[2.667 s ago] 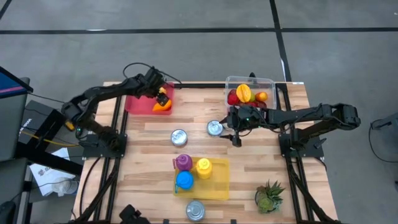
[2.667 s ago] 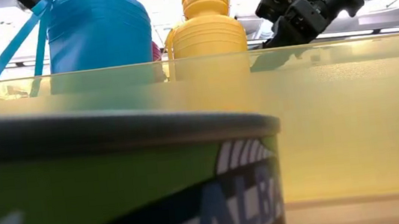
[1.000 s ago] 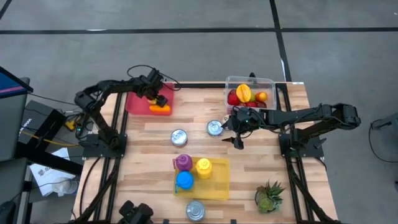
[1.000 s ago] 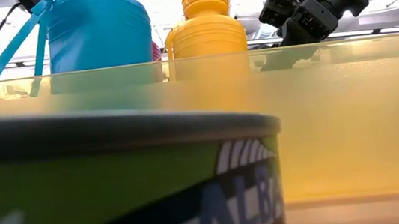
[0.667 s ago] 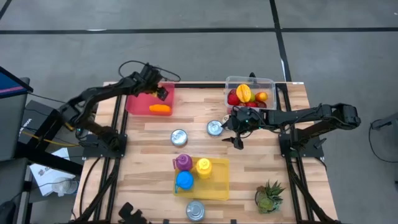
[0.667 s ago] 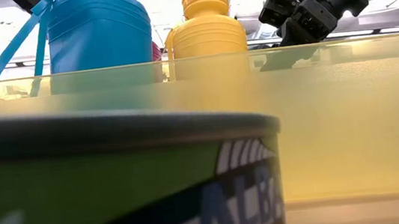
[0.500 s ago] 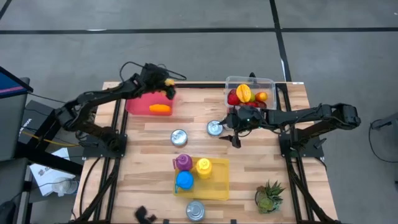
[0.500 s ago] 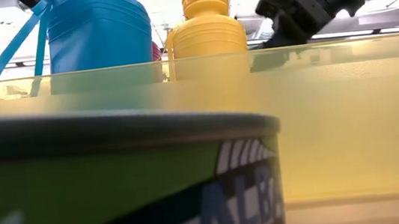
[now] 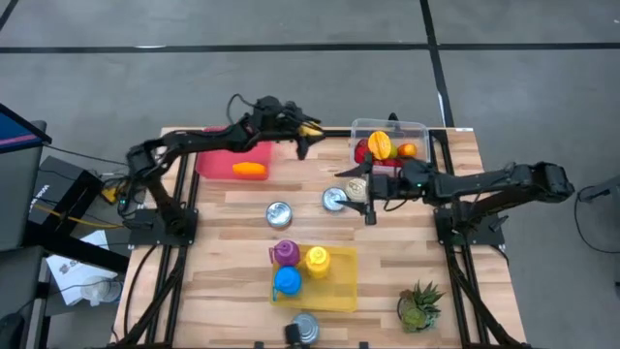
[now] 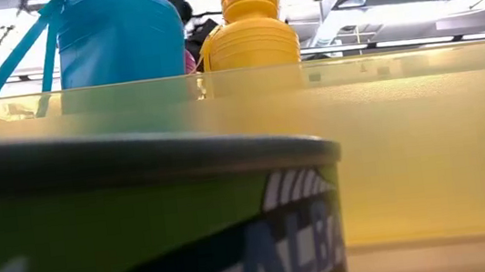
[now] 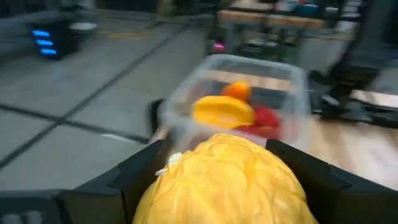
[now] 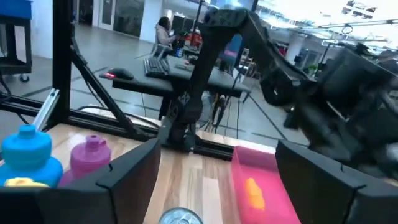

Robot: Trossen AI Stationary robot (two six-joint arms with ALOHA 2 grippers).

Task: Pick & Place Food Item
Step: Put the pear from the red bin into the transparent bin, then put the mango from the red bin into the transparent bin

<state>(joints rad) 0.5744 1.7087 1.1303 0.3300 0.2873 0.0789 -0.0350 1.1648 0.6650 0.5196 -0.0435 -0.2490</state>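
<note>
left gripper carries a yellow food item between the red tray and the clear bin

the left gripper (image 9: 302, 131) hangs over the back edge of the wooden table (image 9: 407, 262), between the red tray (image 9: 215, 160) and the clear bin (image 9: 389, 128). its fingers (image 11: 134, 171) are clamped on a lumpy yellow food item (image 11: 227, 180), which fills the gap between them in the left wrist view. past it that view shows the clear bin, holding a yellow fruit (image 11: 222, 112), an orange one (image 11: 235, 91) and something red (image 11: 264, 119).

an orange food piece (image 9: 249, 169) lies in the red tray, well apart from the left gripper.

the right gripper (image 9: 360, 189) is raised in front of the clear bin, just beside a silver can (image 9: 335, 200). its fingers (image 12: 127, 171) stand wide apart with nothing between them in the right wrist view, which looks across the table to the red tray, a blue bottle (image 12: 28, 155) and a purple bottle (image 12: 90, 158).

a second silver can (image 9: 279, 214) stands near the table's middle. nearer the front, a yellow tray (image 9: 339, 286) holds the purple, yellow (image 9: 317, 261) and blue bottles. a third can (image 9: 303, 329) stands at the front edge and fills the low view, and a small potted plant (image 9: 418, 305) sits at the front right corner.

a person (image 12: 166, 28) shows far off at a desk in the room behind.
</note>
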